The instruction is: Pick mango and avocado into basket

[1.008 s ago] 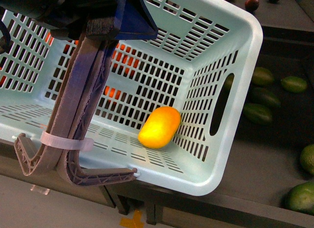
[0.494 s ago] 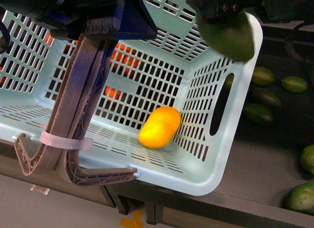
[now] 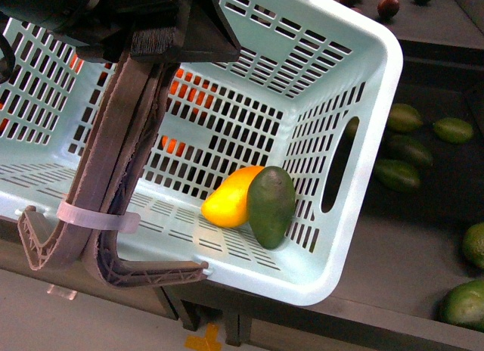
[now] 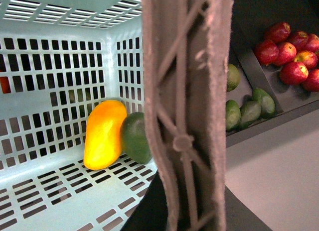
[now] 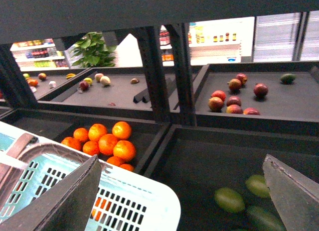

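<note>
Mango [image 3: 225,201] and avocado [image 3: 271,206] lie touching on the basket [image 3: 380,132] floor against its right wall, avocado on the right — left gripper [image 3: 161,38] clamped on the handles [image 3: 119,166], right gripper [image 5: 182,161] spread wide, empty.
</note>
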